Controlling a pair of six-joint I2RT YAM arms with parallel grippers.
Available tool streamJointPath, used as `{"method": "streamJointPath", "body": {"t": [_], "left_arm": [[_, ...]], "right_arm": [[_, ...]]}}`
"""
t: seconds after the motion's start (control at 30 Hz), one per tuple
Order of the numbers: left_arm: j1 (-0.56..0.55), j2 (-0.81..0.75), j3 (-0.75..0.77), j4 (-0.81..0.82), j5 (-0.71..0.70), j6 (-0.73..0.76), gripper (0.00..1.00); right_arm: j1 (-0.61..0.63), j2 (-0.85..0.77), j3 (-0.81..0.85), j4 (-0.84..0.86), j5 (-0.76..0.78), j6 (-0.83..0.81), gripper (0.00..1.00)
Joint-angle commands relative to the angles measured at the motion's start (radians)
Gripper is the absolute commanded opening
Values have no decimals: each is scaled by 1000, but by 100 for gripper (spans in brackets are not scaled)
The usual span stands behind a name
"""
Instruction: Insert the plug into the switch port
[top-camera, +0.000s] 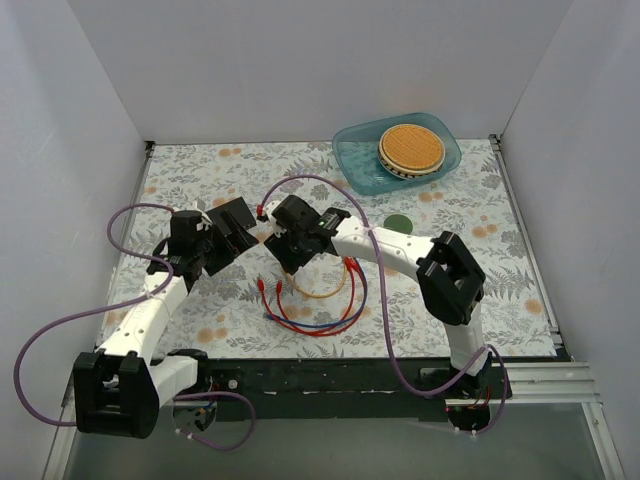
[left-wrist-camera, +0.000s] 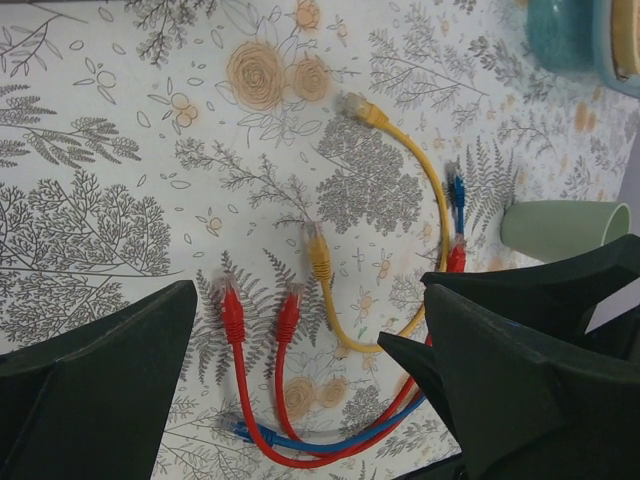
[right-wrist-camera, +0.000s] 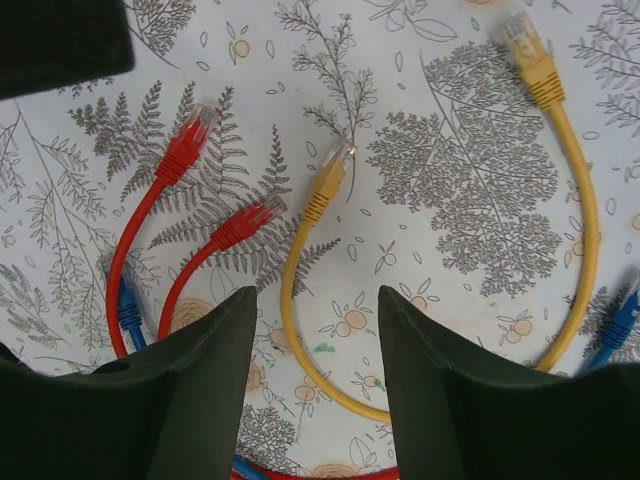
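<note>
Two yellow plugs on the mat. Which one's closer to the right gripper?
The yellow cable plug beside the red plug, just ahead of the right gripper. The other yellow plug lies farther off, alone.

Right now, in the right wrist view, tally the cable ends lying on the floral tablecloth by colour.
Red patch-cable ends: 2
Yellow patch-cable ends: 2
Blue patch-cable ends: 2
Total: 6
</note>
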Motion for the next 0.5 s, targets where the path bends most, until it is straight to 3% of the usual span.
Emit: {"method": "streamJointPath", "body": {"t": [0.0, 0.13, 0.47], "left_arm": [[0, 38, 39, -40, -22, 12, 98], [-1, 53, 47, -45, -34, 14, 98], [-1, 24, 45, -75, -60, 15, 98]], "right_arm": [[-24, 33, 86, -94, -123, -14, 57], [-43, 88, 147, -154, -221, -12, 54], [-44, 227, 274, -315, -299, 20, 48]]}}
